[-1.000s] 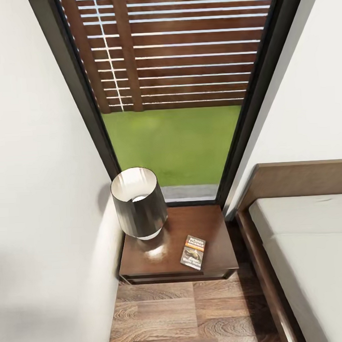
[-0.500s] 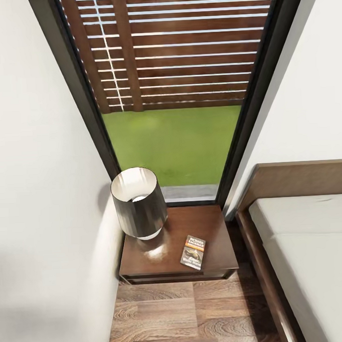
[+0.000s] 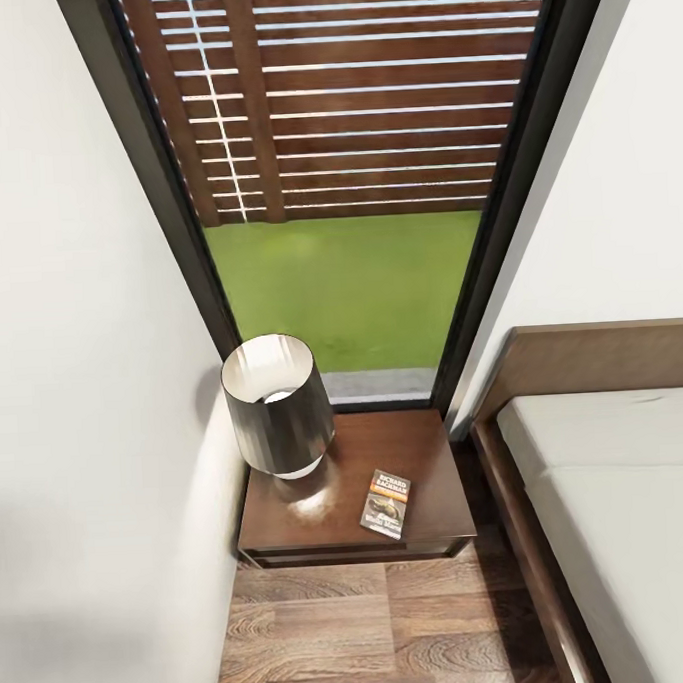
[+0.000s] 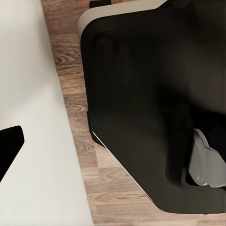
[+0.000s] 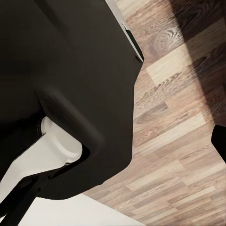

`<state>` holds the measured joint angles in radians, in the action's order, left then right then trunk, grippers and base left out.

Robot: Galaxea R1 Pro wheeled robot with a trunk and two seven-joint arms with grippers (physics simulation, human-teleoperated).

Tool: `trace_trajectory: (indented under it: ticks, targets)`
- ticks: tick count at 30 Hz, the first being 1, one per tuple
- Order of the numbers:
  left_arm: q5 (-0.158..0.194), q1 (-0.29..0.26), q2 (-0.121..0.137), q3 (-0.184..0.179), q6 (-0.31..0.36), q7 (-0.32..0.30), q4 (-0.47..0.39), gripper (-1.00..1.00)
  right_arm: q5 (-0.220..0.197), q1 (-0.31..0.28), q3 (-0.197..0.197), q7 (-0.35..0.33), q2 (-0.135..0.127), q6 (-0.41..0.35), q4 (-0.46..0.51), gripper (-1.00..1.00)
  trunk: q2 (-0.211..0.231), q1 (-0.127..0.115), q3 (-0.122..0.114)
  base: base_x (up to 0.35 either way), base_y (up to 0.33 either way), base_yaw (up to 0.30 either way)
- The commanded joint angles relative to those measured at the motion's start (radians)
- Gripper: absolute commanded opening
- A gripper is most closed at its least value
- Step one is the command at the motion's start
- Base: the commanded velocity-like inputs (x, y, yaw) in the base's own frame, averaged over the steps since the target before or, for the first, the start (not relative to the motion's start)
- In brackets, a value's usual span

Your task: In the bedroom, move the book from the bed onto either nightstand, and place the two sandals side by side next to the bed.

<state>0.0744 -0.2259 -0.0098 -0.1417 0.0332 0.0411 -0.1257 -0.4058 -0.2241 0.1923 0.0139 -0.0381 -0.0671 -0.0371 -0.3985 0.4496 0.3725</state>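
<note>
The book (image 3: 387, 502), a small dark paperback with white lettering, lies flat on the front right part of the dark wood nightstand (image 3: 417, 443). The bed (image 3: 617, 527), with its light grey mattress and brown frame, is to the right of the nightstand. The two sandals are out of view. My left gripper (image 4: 113, 150) shows one dark fingertip (image 4: 9, 148) at the picture's edge, over the wall and the plank floor. My right gripper (image 5: 113, 141) likewise shows one fingertip (image 5: 220, 141) at the edge, above the floor. Both look open and hold nothing.
A lamp with a dark shade (image 3: 277, 405) stands on the nightstand's back left. A white wall (image 3: 84, 395) closes in on the left, and a tall dark-framed window (image 3: 343, 181) is behind. My black base (image 4: 150, 94) stands on the plank floor (image 3: 347, 632).
</note>
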Motion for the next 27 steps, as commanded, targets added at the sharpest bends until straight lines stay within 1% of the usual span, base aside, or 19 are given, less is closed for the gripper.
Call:
trace_trajectory:
  ticks: [1, 7, 10, 13, 27]
  targets:
    - [0.008, 0.000, 0.001, -0.008, 0.004, 0.004, -0.001, 1.00, 0.004, -0.001, 0.008, 0.001, 0.000, -0.002, -0.001, 1.00, -0.002, 0.000, 0.001, 0.000, 0.000, 0.000]
    - [0.004, 0.001, 0.004, -0.010, 0.004, 0.002, -0.002, 1.00, 0.004, -0.001, 0.008, 0.001, 0.000, -0.002, -0.001, 1.00, -0.002, 0.000, 0.001, 0.000, 0.000, 0.000]
    - [0.002, 0.001, 0.013, -0.010, 0.004, 0.001, -0.002, 1.00, 0.004, -0.001, 0.008, 0.001, 0.000, -0.001, -0.001, 1.00, -0.002, 0.000, 0.001, 0.000, 0.000, 0.000]
    - [0.002, 0.002, 0.016, -0.010, 0.004, 0.001, -0.002, 1.00, 0.004, 0.000, 0.008, 0.001, 0.000, -0.001, -0.001, 1.00, -0.002, 0.000, 0.001, 0.000, 0.000, 0.000]
    - [0.002, 0.002, 0.019, -0.012, 0.004, 0.000, -0.002, 1.00, 0.004, -0.001, 0.008, 0.001, 0.000, -0.001, -0.001, 1.00, -0.002, 0.000, 0.001, 0.000, 0.000, 0.000]
